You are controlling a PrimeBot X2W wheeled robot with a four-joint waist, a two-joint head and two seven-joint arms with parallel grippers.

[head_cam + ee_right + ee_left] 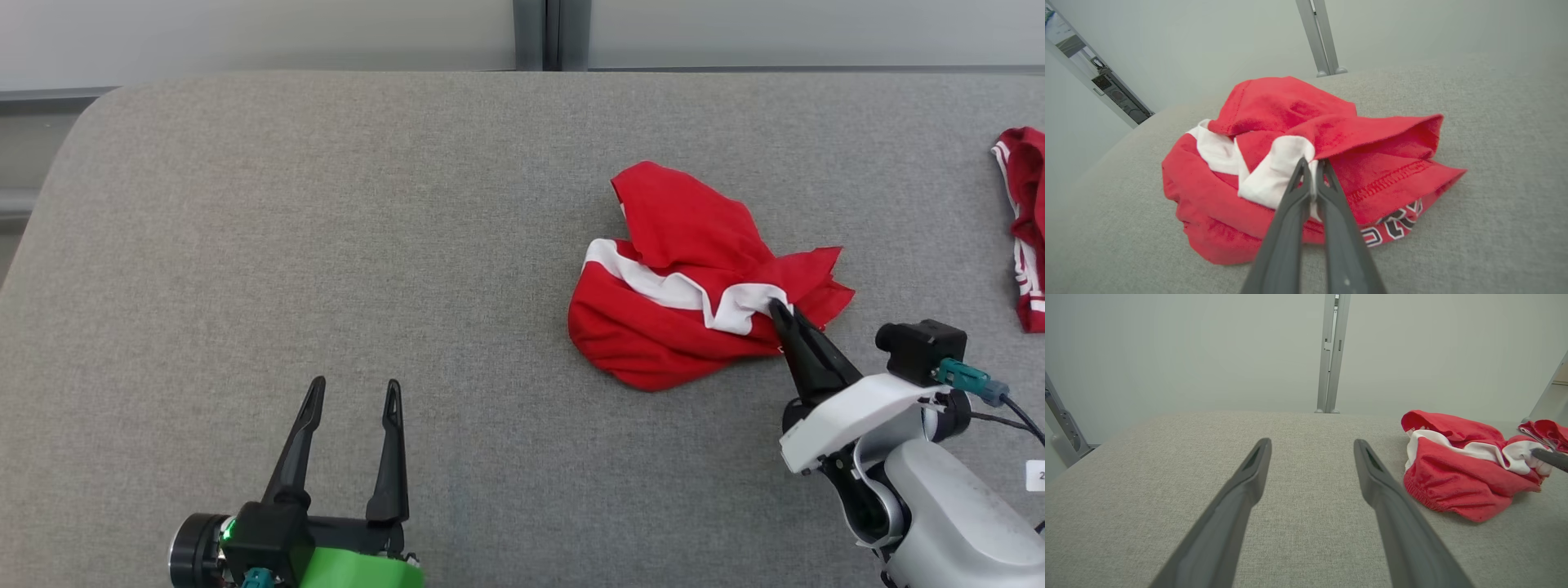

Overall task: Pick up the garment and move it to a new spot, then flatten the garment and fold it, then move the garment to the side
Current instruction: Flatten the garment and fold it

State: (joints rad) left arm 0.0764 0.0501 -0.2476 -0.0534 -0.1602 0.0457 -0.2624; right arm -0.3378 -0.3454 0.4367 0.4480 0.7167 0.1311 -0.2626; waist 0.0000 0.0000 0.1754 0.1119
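Editor: Head camera first. What holds what?

Stringer: Right gripper [780,310], fingers pinched together on the white band of the crumpled red garment [661,327], right of centre on the grey table [326,204]. Left gripper [356,384] hovers spread wide and empty at lower left, well apart. Another red piece [1024,220] lies at the right edge.

Editor: Left wrist camera?

Stringer: Splayed fingers over bare tabletop. The garment sits off to the right, its gathered elastic hem facing the lens.

Editor: Right wrist camera — and the risk?

Stringer: Tips closed on one thin fold, beside a stitched hem and black-and-white lettering. My judgement: so small a nip could slip on the lift, or take one layer only — the rest would then unroll and trail. The knit looks soft, slightly fuzzy, limp and rumpled. The tabletop is a coarse woven grey that may tug at it.
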